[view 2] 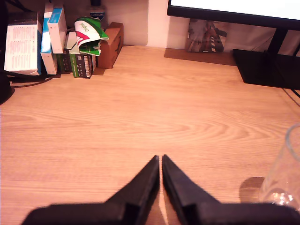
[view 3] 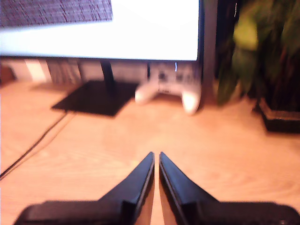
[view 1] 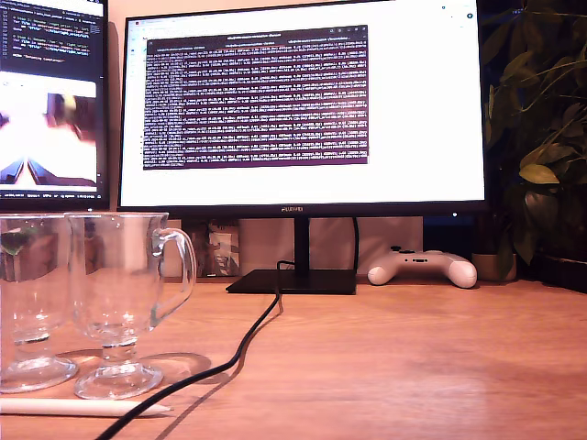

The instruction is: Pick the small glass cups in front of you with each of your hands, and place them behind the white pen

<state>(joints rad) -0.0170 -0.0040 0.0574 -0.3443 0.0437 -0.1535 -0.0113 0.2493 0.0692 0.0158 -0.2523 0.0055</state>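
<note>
My first gripper (view 2: 161, 159) is seen closed, its two black pointed fingers brought together with only a hairline gap between the tips, and nothing is held between them. It is poised over bare wood of the desk (view 2: 140, 117). At the edge of the first wrist view, just beside the gripper body, part of one glass cup (view 2: 286, 178) is caught, with its shadow thrown on the wood. Farther off in that view, boxes and packets (view 2: 56, 42) are stacked against the wall, and the monitor stand (view 2: 262, 65) is seen.

My second gripper (view 3: 156, 157) is likewise closed and empty, its fingertips nearly touching. Ahead of it, in a blurred picture, the black base of the monitor stand (view 3: 93, 96), a white game controller (view 3: 168, 89) and a potted plant (view 3: 258, 61) are made out, with a black cable (view 3: 37, 143) trailing across the desk.

In the exterior view neither gripper is shown. Two small glass cups are stood upright at the exterior view's left, close together: the first cup (view 1: 32, 293) is partly cut by the frame edge, and the second cup (view 1: 119, 293) is set just beside it with its loop handle turned toward the exterior view's right. The white pen (view 1: 83, 407) is laid flat nearer the camera than the cups' feet, so the cups are stood behind it. The black cable (view 1: 229, 353) is run from the monitor base (view 1: 293, 280) past the pen's tip. The large monitor (view 1: 303, 105) is lit behind, and the controller (view 1: 422, 267) is rested to the exterior view's right of the base.
</note>
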